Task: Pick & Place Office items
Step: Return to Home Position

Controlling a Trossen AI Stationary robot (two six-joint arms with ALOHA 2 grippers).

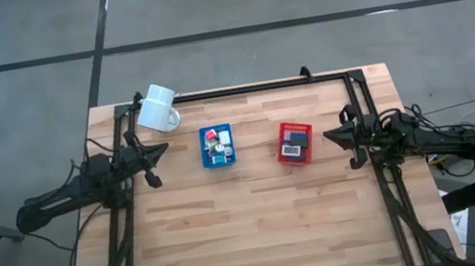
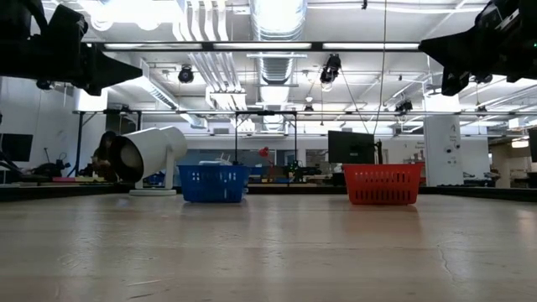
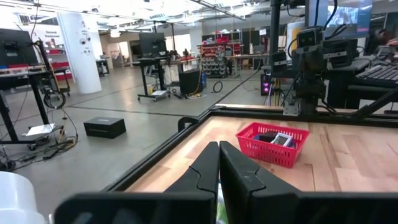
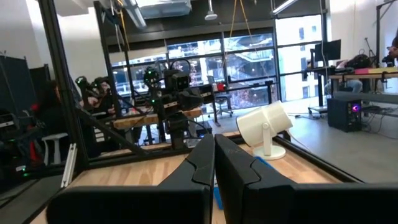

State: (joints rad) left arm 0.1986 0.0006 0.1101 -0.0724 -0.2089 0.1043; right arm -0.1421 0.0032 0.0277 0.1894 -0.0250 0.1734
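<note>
Small office items lie in two baskets in the middle of the table. Pink, white and green pieces sit in the blue basket (image 1: 217, 146) (image 2: 214, 183). Dark and white pieces sit in the red basket (image 1: 296, 143) (image 3: 272, 144). My left gripper (image 1: 161, 151) (image 3: 219, 159) is shut and empty, hovering above the table left of the blue basket. My right gripper (image 1: 330, 135) (image 4: 215, 153) is shut and empty too, hovering right of the red basket. In the low view both grippers hang well above the table.
A white lamp-like fixture stands upright on its round base near the table's far left corner. A black frame (image 1: 240, 88) runs along the far edge and both sides. Bare wood stretches across the near half of the table (image 1: 262, 233).
</note>
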